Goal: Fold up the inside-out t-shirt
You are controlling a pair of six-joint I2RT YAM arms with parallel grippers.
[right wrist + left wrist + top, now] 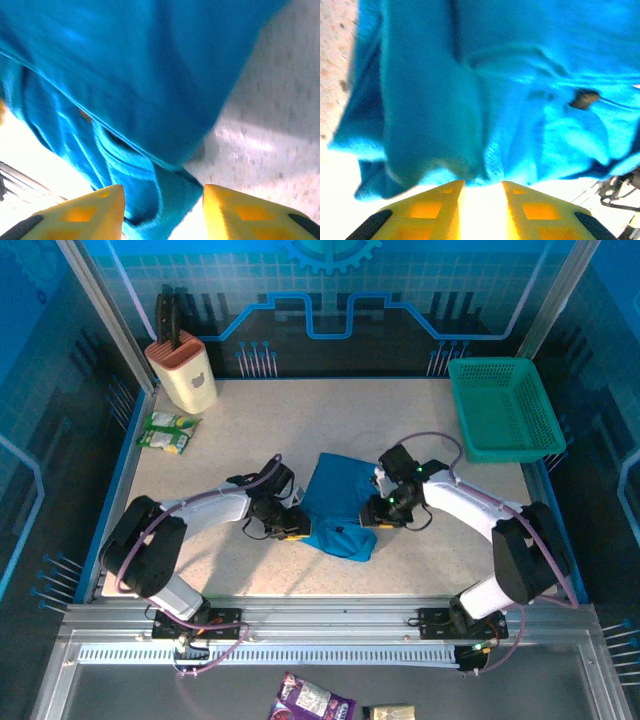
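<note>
Right end effector gapes around t-shirt edge, seemingly unclamped.

Plain blue t-shirt, teal-green basket, seemingly speckled beige table.

2 white arms with black joints — looped lilac cables, yellow pincer fingers
</note>
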